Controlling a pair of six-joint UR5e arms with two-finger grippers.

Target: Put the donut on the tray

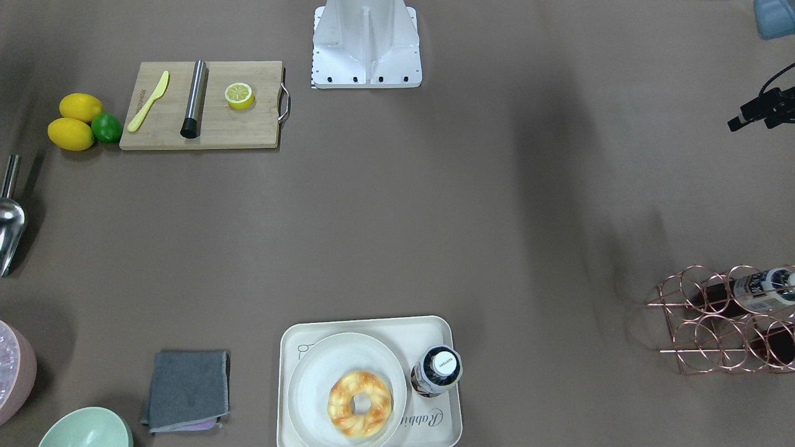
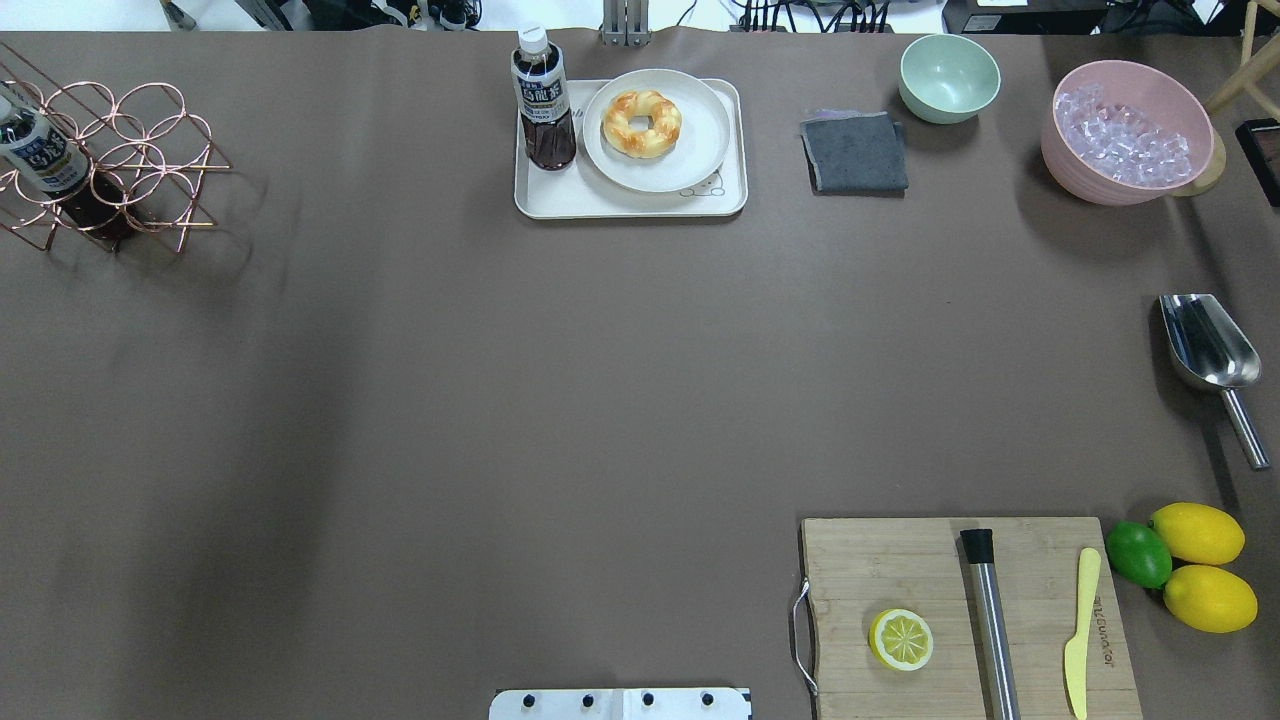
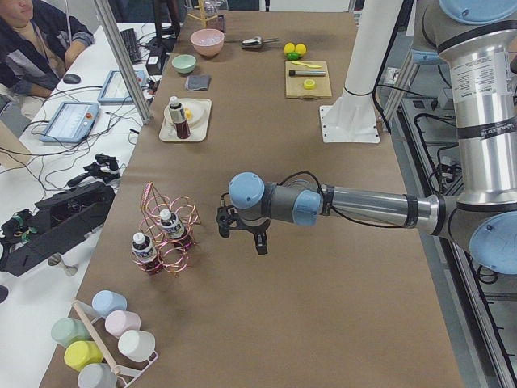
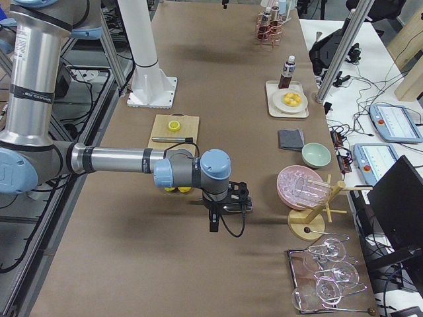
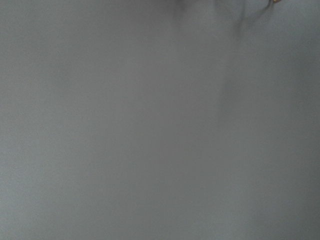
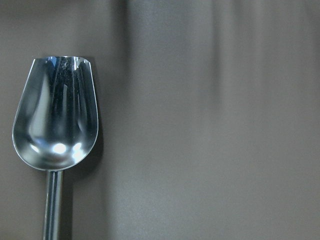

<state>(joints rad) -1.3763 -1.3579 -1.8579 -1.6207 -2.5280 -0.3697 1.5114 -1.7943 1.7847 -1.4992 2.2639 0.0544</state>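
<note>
The donut (image 2: 641, 123), golden with orange-brown glaze, lies on a round off-white plate (image 2: 700, 150). The plate stands on the cream tray (image 2: 640, 203) at the table's far side, next to a dark drink bottle (image 2: 543, 100). The donut also shows in the front-facing view (image 1: 360, 403) on the tray (image 1: 435, 329). My left gripper (image 3: 241, 230) hangs over bare table near the copper wire rack; it is open. My right gripper (image 4: 221, 211) hovers near the metal scoop (image 6: 55, 120); it is open too. Both are far from the tray.
A wooden cutting board (image 2: 900, 570) with a lemon half (image 2: 901, 640), a steel rod and a yellow knife lies near right. Lemons and a lime (image 2: 1138, 553), the scoop (image 2: 1205, 345), a pink ice bowl (image 2: 1125, 130), a green bowl (image 2: 948, 75) and a grey cloth (image 2: 853, 152) are to the right, a wire rack (image 2: 100, 160) far left.
</note>
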